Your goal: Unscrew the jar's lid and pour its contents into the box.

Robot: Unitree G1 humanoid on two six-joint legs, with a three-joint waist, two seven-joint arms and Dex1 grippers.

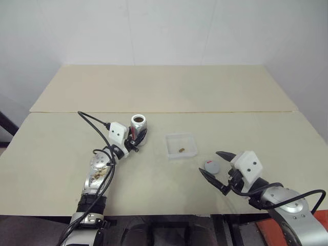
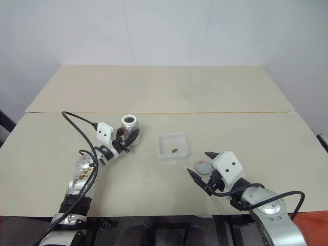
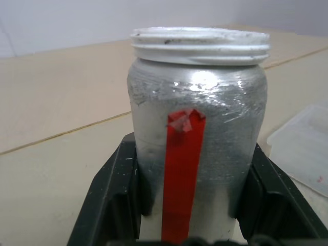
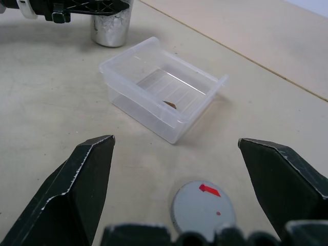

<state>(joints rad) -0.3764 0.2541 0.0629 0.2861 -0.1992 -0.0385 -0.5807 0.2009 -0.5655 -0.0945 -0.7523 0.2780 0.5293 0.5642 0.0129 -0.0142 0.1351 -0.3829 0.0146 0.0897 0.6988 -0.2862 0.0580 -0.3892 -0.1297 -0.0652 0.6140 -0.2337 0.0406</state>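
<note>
The silvery jar (image 1: pixel 138 126) with a red stripe (image 3: pixel 182 169) stands upright and uncapped on the table, left of the box. My left gripper (image 1: pixel 139 135) is opening around its lower body, one black finger (image 3: pixel 117 190) on each side. The clear box (image 1: pixel 175 137) sits at the table's middle with a tiny brown pellet, the contents (image 1: pixel 181 150), inside it. The grey lid (image 1: pixel 211 165) with a red mark lies flat on the table, right of and nearer than the box. My right gripper (image 1: pixel 209 162) is open, its fingers spread around the lid (image 4: pixel 202 207) and holding nothing.
The beige table (image 1: pixel 61 159) has a seam (image 1: pixel 215 112) running across behind the jar and box. A black cable (image 1: pixel 92 120) loops from my left wrist.
</note>
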